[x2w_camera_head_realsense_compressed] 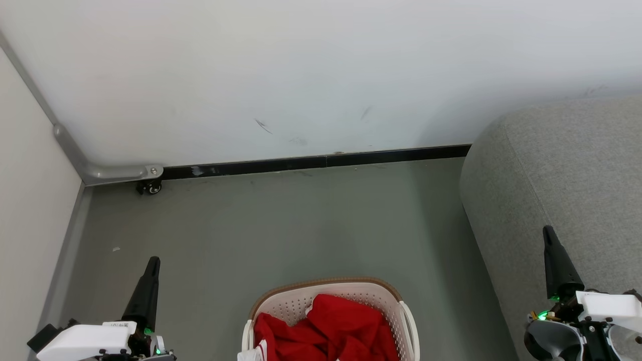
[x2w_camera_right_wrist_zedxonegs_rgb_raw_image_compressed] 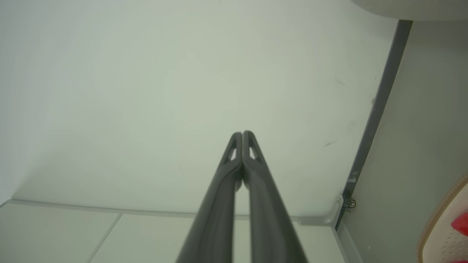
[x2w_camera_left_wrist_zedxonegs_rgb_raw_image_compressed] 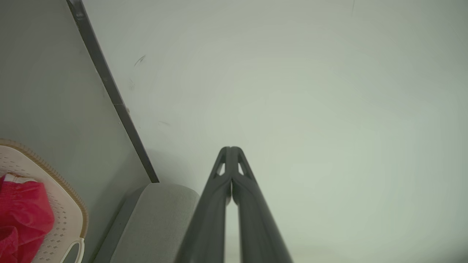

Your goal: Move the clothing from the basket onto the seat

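Observation:
Red clothing (x2w_camera_head_realsense_compressed: 331, 331) lies bunched inside the cream basket (x2w_camera_head_realsense_compressed: 281, 301) with a brown rim, on the floor at the bottom centre of the head view. The grey seat (x2w_camera_head_realsense_compressed: 551, 175) rises at the right. My left gripper (x2w_camera_head_realsense_compressed: 153, 260) is shut and empty, left of the basket. My right gripper (x2w_camera_head_realsense_compressed: 547, 231) is shut and empty, over the seat's near edge. In the left wrist view the shut left gripper (x2w_camera_left_wrist_zedxonegs_rgb_raw_image_compressed: 231, 149) points at the wall, with the basket (x2w_camera_left_wrist_zedxonegs_rgb_raw_image_compressed: 69, 204), clothing (x2w_camera_left_wrist_zedxonegs_rgb_raw_image_compressed: 22, 215) and seat (x2w_camera_left_wrist_zedxonegs_rgb_raw_image_compressed: 157, 219) at lower left. The right gripper (x2w_camera_right_wrist_zedxonegs_rgb_raw_image_compressed: 242, 133) also faces the wall, basket (x2w_camera_right_wrist_zedxonegs_rgb_raw_image_compressed: 438, 223) at lower right.
A white wall with a black baseboard (x2w_camera_head_realsense_compressed: 321, 161) runs behind the grey floor (x2w_camera_head_realsense_compressed: 281, 225). A grey panel frame with a small caster wheel (x2w_camera_head_realsense_compressed: 149, 186) stands at the left corner. Open floor lies between basket and wall.

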Robot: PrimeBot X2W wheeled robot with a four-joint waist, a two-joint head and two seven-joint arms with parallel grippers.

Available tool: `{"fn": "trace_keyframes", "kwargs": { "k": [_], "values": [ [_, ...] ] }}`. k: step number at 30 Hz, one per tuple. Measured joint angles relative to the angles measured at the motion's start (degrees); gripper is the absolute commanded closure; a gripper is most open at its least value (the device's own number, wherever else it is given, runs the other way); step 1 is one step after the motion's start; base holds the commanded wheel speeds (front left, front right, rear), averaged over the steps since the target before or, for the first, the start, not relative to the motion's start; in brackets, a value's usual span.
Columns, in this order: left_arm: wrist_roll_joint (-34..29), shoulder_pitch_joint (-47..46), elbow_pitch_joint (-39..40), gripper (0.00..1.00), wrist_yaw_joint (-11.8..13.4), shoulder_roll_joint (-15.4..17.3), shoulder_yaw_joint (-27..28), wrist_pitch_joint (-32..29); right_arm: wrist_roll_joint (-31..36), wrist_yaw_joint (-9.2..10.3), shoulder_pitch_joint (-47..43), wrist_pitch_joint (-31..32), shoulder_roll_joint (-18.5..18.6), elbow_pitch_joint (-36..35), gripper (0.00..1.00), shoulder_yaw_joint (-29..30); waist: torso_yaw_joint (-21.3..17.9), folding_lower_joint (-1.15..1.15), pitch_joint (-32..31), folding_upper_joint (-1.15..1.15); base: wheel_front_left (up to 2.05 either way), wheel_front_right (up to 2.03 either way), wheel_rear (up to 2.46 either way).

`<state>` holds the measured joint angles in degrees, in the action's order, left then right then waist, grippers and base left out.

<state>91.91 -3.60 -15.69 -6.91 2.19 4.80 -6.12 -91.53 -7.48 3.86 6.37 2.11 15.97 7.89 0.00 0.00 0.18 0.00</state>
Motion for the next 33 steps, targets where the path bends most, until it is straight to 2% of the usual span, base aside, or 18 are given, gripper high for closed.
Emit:
{"fn": "trace_keyframes", "kwargs": {
  "k": [5,6,12,23,33],
  "values": [
    [0.0,0.0,0.0,1.0,0.0,0.0,0.0,0.0,0.0,0.01,0.0,0.0,0.0,0.0,1.0,0.0,0.0,0.0,0.0,0.0,0.0,0.0,0.0],
    [0.0,0.0,0.0,0.0,0.0,0.0,0.0,0.0,0.0,0.0,0.0,0.0,0.0,0.0,0.0,0.0,0.0,0.0,0.0,0.0,0.0,0.0,0.0],
    [-0.01,2.48,-3.55,0.0,0.11,-1.21,-0.32,0.09,0.03,0.01,-3.6,-0.01,-0.87,3.35,0.0,-0.24,0.0,0.0,0.0,0.0,0.0,0.0,0.0],
    [-1.11,2.74,-3.03,0.0,0.18,-1.16,-2.02,2.16,1.3,0.01,-3.86,-2.0,-0.94,2.97,0.0,-1.64,0.0,0.0,-0.11,0.0,0.0,0.0,0.0],
    [-6.14,2.74,-2.14,0.0,0.41,-1.09,-3.55,4.16,5.3,0.01,-3.86,-3.99,-0.92,2.98,0.0,-2.99,0.04,0.1,-0.41,0.0,0.0,0.0,0.0]
  ]
}}
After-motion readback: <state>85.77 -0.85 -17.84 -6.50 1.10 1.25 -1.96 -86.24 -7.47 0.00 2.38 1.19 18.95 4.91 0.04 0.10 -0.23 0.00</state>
